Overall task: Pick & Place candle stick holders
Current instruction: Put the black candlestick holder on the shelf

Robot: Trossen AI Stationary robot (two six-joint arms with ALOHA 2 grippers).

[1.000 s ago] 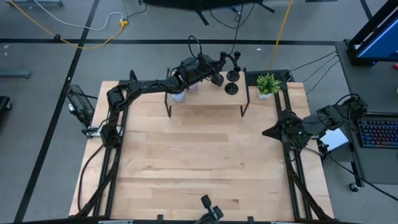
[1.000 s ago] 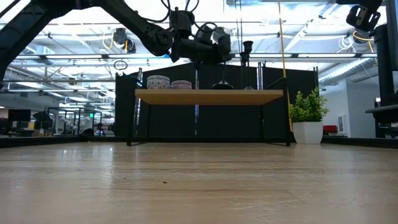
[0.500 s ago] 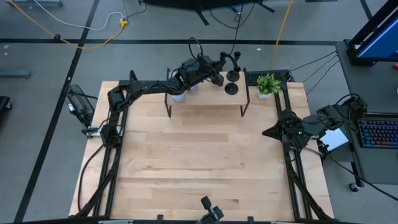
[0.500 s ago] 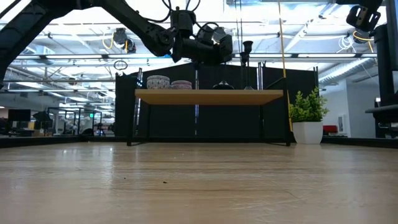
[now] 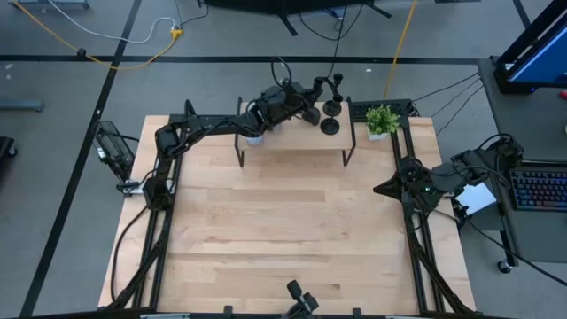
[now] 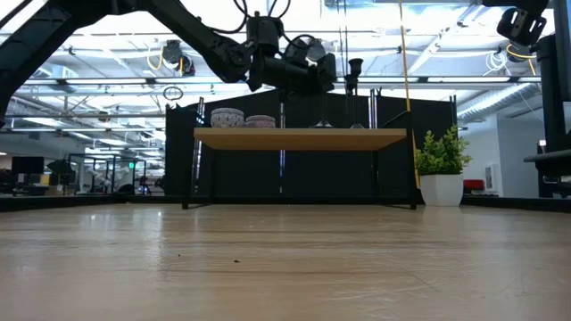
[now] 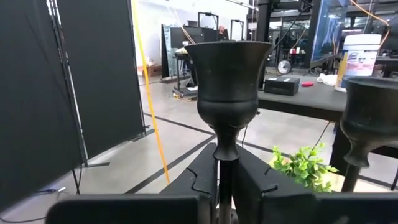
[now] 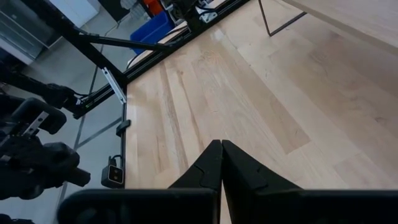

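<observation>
My left gripper [image 5: 307,107] reaches over the wooden shelf [image 5: 292,142] at the table's far edge and is just starting to open on a matte-black candle stick holder [image 7: 228,81], whose cup-shaped top stands above the fingers. Two more black holders [image 5: 330,126] [image 5: 333,107] stand on their disc bases on the shelf just to the right; one shows in the left wrist view [image 7: 373,118] and in the low view [image 6: 355,69]. My right gripper [image 8: 219,152] is shut and empty at the table's right side [image 5: 390,188]. My left gripper has the holder's thin stem [image 7: 224,163] just below the cup, between its two fingers [image 7: 202,177]. The fingers come level from the table's left side and lie across the stem. The holder stands upright; its base is hidden below the fingers.
Round pastel candle tins [image 5: 255,137] [image 6: 227,117] stand on the shelf's left part, under my left arm. A small potted plant [image 5: 382,120] stands at the table's far right corner. The wide wooden tabletop [image 5: 283,230] lies in front of the shelf.
My left gripper has come down very slightly and is just starting to open on the holder's stem; the holder stays upright.
</observation>
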